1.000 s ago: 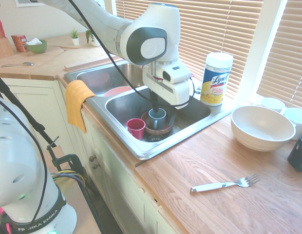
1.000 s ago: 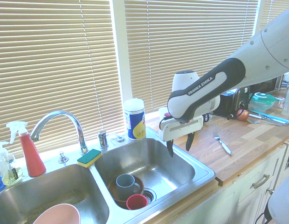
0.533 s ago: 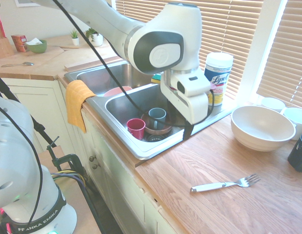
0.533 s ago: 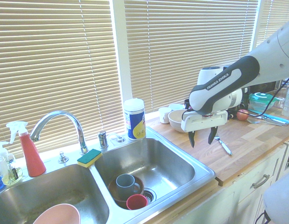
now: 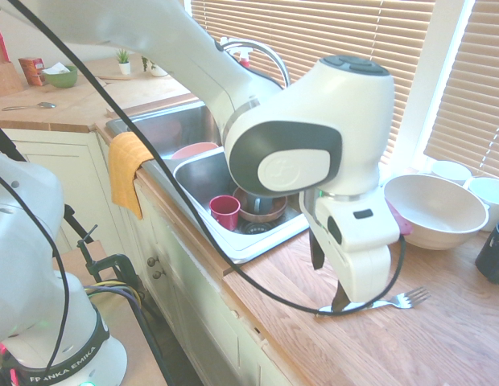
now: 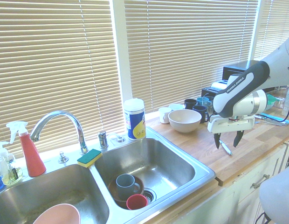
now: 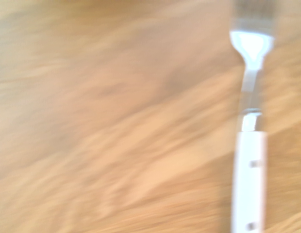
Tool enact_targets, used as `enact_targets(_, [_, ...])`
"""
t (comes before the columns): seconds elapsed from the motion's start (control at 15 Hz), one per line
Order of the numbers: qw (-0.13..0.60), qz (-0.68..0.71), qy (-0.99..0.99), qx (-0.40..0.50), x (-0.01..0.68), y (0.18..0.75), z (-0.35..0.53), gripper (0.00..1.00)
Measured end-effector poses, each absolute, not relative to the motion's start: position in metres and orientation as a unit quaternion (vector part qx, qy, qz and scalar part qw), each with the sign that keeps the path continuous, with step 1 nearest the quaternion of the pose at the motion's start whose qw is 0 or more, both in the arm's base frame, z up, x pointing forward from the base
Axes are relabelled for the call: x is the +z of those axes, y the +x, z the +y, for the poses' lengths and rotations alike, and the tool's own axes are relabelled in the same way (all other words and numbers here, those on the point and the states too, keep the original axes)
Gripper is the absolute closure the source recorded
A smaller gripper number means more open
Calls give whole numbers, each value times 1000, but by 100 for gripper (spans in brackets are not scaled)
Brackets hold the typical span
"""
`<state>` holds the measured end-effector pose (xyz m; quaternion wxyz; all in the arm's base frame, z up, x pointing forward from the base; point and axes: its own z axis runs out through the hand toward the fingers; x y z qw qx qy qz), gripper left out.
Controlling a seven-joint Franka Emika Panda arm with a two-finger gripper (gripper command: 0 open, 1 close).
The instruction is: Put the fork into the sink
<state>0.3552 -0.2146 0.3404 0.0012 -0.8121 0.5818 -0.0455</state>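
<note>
"What has moved?"

"The arm. It has swung away from the sink (image 6: pixel 147 165) along the counter (image 5: pixel 270 322), and the gripper (image 6: pixel 228 138) now hangs over the fork (image 5: pixel 406 299)."

"How do its fingers stand?"

"Spread wide, tips apart, with nothing pinched between them. Neither tip touches the fork."

"And the fork itself?"

"Lying on the wooden counter beyond the sink's edge, near the big white bowl (image 5: pixel 435 211). The wrist view shows its white handle and silver neck, the tines blurred."

"Anything in the sink?"

"A red mug (image 5: pixel 225 211) and a blue mug (image 6: pixel 126 185)."
</note>
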Motion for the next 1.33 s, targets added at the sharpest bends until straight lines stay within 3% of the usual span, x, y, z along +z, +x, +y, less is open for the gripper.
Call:
enact_targets(0.27, [-2, 582, -812, -41, 334, 362, -221, 0])
enact_targets(0.33, [-3, 582, -812, -41, 334, 365, -223, 100])
enact_targets(1.33, [6, 591, -807, -21, 315, 392, -227, 100])
